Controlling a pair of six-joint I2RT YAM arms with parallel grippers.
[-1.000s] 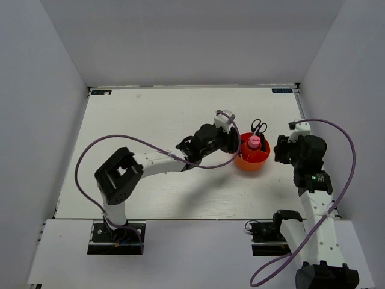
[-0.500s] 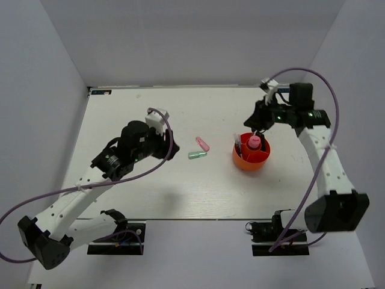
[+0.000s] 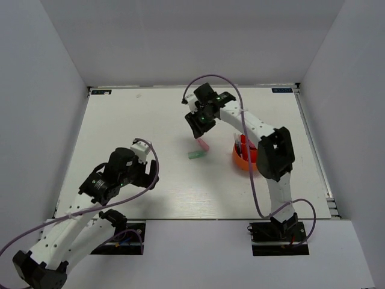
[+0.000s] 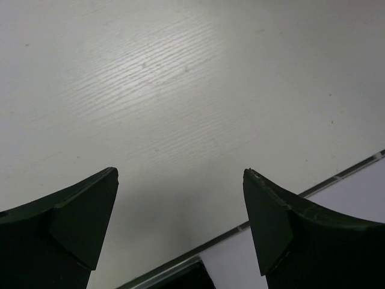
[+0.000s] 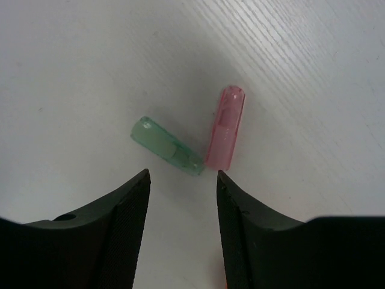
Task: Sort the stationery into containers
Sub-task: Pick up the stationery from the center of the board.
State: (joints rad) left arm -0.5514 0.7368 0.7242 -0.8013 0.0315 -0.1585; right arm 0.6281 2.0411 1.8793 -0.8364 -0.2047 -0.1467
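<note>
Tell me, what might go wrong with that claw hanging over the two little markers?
The right claw hangs open above the pink marker and pale green marker, whose ends almost touch; closing might catch both or knock one aside. Both look round, so a nudge could roll them on the smooth table. The right arm crosses over the orange cup, so swinging back could bump it.

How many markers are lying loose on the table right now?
2. The pink marker and the pale green marker lie close together, just left of the orange cup. Others may be hidden inside the cup.
</note>
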